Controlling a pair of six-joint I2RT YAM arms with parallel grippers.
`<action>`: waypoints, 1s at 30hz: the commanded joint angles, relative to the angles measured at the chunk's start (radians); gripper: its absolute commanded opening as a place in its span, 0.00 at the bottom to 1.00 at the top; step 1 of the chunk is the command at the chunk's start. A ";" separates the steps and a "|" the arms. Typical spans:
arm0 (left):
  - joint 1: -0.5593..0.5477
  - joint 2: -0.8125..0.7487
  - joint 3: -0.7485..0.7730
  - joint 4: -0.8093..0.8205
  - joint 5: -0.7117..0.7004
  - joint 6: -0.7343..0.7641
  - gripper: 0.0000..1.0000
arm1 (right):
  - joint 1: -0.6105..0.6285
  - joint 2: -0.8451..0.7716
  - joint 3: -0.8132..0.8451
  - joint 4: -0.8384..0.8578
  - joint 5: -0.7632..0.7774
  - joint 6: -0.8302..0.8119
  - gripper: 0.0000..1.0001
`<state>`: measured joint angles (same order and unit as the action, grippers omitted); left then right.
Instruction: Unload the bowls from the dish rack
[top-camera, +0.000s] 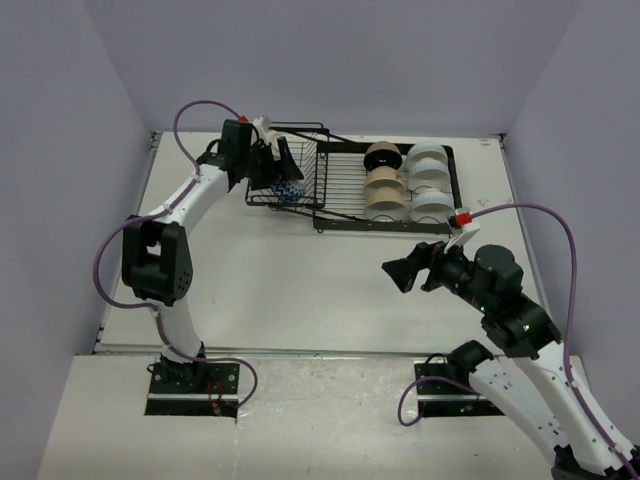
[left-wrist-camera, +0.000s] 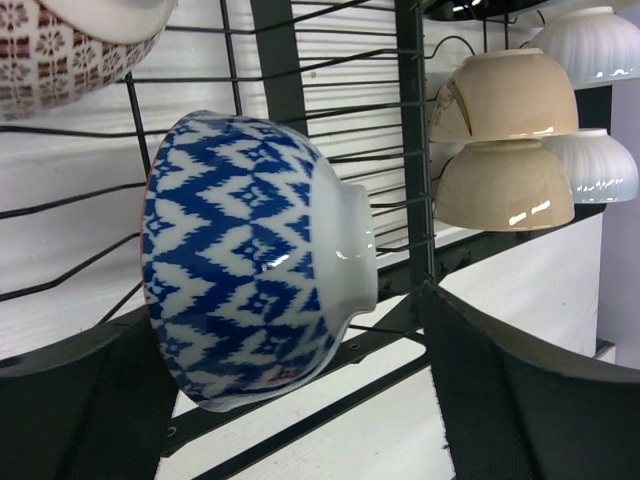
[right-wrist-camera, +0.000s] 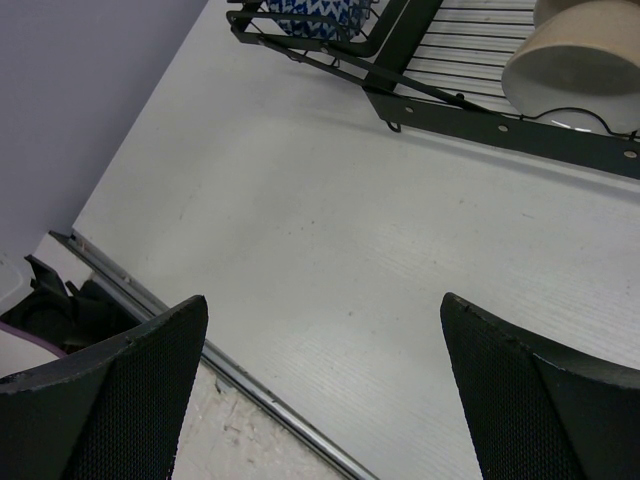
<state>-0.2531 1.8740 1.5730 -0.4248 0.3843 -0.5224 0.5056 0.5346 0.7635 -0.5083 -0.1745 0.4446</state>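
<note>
The left gripper (left-wrist-camera: 280, 310) is inside the smaller basket of the dish rack (top-camera: 340, 192), its jaws spread wide on either side of a blue net-patterned bowl (left-wrist-camera: 250, 260). That bowl stands on its rim with its foot towards the right finger (left-wrist-camera: 520, 400), and a strip of daylight shows between the two. On the other side I cannot tell whether the left finger (left-wrist-camera: 80, 400) touches the bowl's rim. A brown-patterned bowl (left-wrist-camera: 60, 50) sits just above, at the upper left corner of the wrist view, so there is little room upward. Basket wires run close behind and below.

In the longer section the beige bowls (top-camera: 382, 182) stand on edge in one row between the tines. The white ribbed bowls (top-camera: 430, 182) stand in a second row just to their right, near the rack's far end.

The right gripper (right-wrist-camera: 322, 305) hangs well apart from the rack over bare table, jaws wide with nothing between them. The front bar of the rack (right-wrist-camera: 500, 125) lies ahead of it.

The table (top-camera: 300, 290) is pale and lightly streaked, open from the rack forward to the metal edge strip (right-wrist-camera: 200, 350). Plain lilac-grey walls (top-camera: 60, 150) close it in on the left, back and right.
</note>
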 joint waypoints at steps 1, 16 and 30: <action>-0.003 -0.021 -0.048 0.075 0.041 -0.034 0.85 | 0.002 -0.005 -0.004 0.011 0.010 -0.018 0.99; -0.003 -0.047 -0.111 0.181 0.090 -0.090 0.50 | 0.002 -0.004 -0.007 0.010 0.001 -0.029 0.99; -0.003 -0.013 -0.117 0.204 0.099 -0.088 0.28 | 0.001 -0.005 -0.009 0.007 -0.011 -0.032 0.99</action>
<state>-0.2584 1.8660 1.4612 -0.2466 0.4767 -0.6113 0.5056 0.5346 0.7605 -0.5087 -0.1753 0.4320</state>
